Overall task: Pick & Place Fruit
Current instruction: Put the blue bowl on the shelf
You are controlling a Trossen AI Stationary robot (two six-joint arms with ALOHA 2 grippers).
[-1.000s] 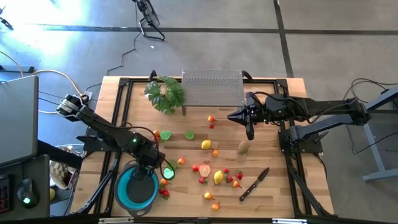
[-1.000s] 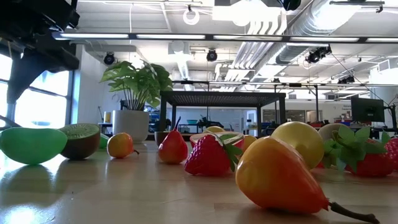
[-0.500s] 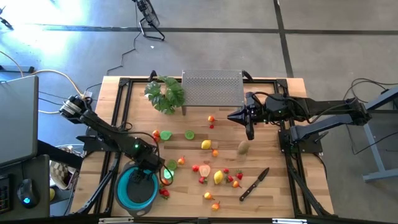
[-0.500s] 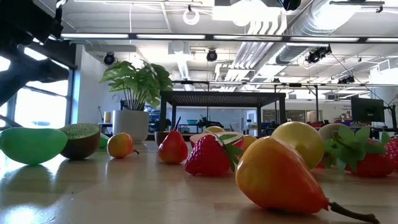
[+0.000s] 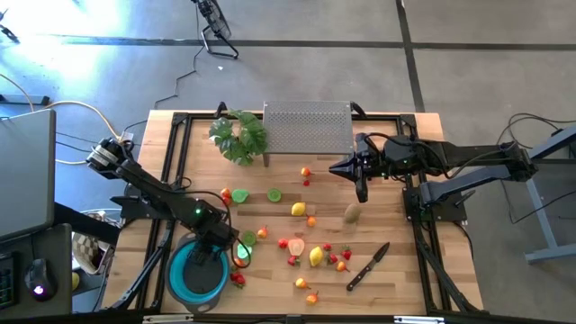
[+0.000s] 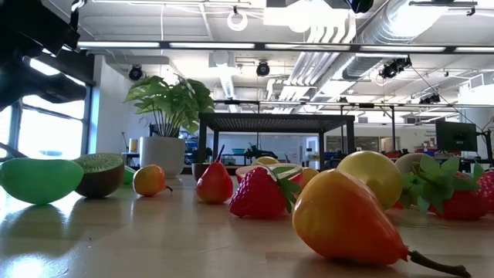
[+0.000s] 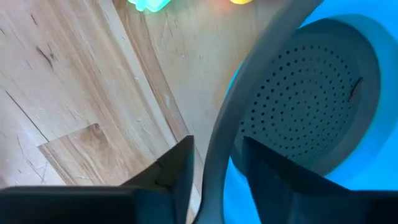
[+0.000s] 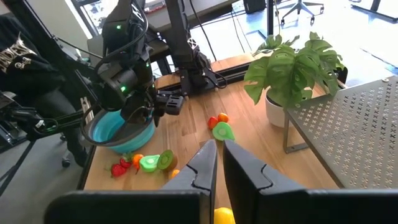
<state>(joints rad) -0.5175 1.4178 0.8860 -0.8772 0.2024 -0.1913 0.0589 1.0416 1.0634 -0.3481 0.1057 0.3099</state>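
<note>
Two dark jointed arms (image 5: 157, 191), a green light glowing on one.

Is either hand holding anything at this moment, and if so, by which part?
The left hand has its fingers either side of the blue bowl's grey rim, one inside and one outside. The right hand is shut and empty, above the table.

The left gripper (image 7: 214, 180) now stands lower over the grey rim of the round blue perforated bowl (image 7: 249, 81), its fingers narrower than before.
</note>
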